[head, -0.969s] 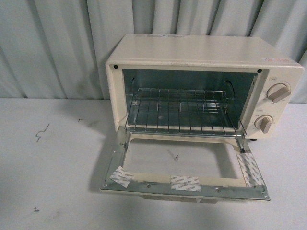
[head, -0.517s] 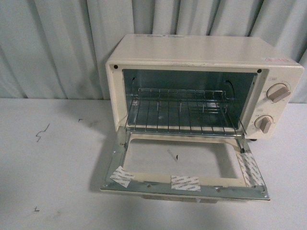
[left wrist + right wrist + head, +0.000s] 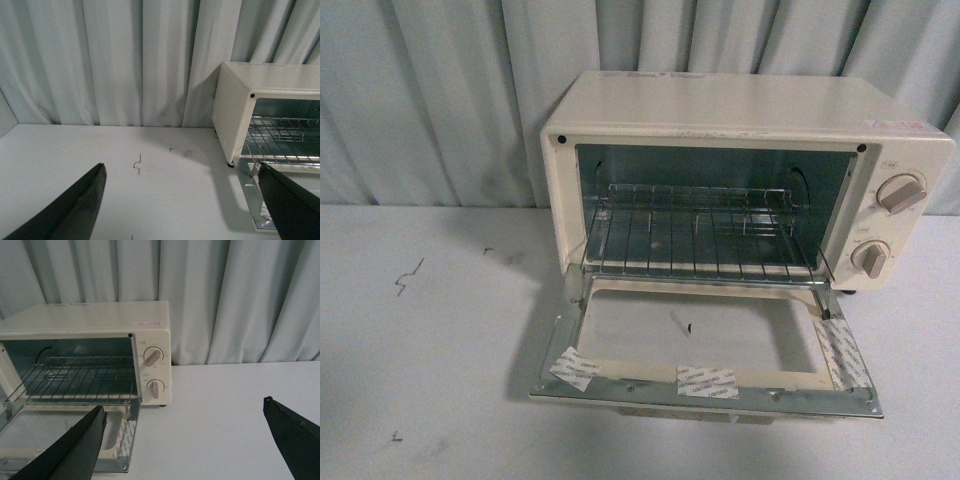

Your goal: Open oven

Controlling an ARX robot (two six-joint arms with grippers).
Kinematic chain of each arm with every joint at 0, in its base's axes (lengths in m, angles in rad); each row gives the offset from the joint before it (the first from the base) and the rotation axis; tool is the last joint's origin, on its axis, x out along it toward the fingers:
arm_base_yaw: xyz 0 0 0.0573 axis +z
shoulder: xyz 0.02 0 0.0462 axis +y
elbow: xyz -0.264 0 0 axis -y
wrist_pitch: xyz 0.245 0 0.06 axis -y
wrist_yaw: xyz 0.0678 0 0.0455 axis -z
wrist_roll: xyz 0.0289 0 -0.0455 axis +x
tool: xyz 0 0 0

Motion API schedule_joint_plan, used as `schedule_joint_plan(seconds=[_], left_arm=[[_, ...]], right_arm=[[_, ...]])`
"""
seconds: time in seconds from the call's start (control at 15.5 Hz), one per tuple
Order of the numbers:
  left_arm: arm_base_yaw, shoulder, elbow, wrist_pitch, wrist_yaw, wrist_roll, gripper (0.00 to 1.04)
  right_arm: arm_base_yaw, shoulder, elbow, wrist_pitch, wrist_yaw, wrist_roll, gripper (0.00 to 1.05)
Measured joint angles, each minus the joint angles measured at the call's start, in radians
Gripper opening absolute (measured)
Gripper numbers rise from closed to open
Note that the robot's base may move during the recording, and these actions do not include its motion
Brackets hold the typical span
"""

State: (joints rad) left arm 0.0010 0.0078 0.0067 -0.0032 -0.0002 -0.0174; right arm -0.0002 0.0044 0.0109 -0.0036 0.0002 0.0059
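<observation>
The cream-white oven (image 3: 740, 105) stands on the white table at the back, right of centre. Its door (image 3: 705, 385) hangs fully down and lies flat toward me, with tape strips on its frame. The wire rack (image 3: 700, 235) shows inside the open cavity. Two beige knobs (image 3: 898, 193) sit on its right panel. Neither gripper shows in the front view. In the left wrist view my left gripper (image 3: 182, 205) is open and empty, to the left of the oven (image 3: 235, 100). In the right wrist view my right gripper (image 3: 185, 440) is open and empty, to the right of the oven (image 3: 90, 317).
A grey-white curtain (image 3: 440, 90) hangs close behind the table. The table top (image 3: 420, 360) carries a few small dark marks on the left. Bare table lies right of the oven in the right wrist view (image 3: 225, 405).
</observation>
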Motion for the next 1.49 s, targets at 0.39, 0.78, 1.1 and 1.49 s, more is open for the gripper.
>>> schedule_joint_plan(seconds=[0.39, 0.78, 1.1, 1.49], left_arm=[[0.000, 0.000, 0.000, 0.000, 0.000, 0.000, 0.98], [0.000, 0.000, 0.000, 0.000, 0.000, 0.000, 0.98], [0.000, 0.000, 0.000, 0.000, 0.000, 0.000, 0.98], [0.000, 0.000, 0.000, 0.000, 0.000, 0.000, 0.98]], right_arm=[[0.000, 0.000, 0.000, 0.000, 0.000, 0.000, 0.98], [0.000, 0.000, 0.000, 0.000, 0.000, 0.000, 0.98], [0.000, 0.000, 0.000, 0.000, 0.000, 0.000, 0.98], [0.000, 0.000, 0.000, 0.000, 0.000, 0.000, 0.98]])
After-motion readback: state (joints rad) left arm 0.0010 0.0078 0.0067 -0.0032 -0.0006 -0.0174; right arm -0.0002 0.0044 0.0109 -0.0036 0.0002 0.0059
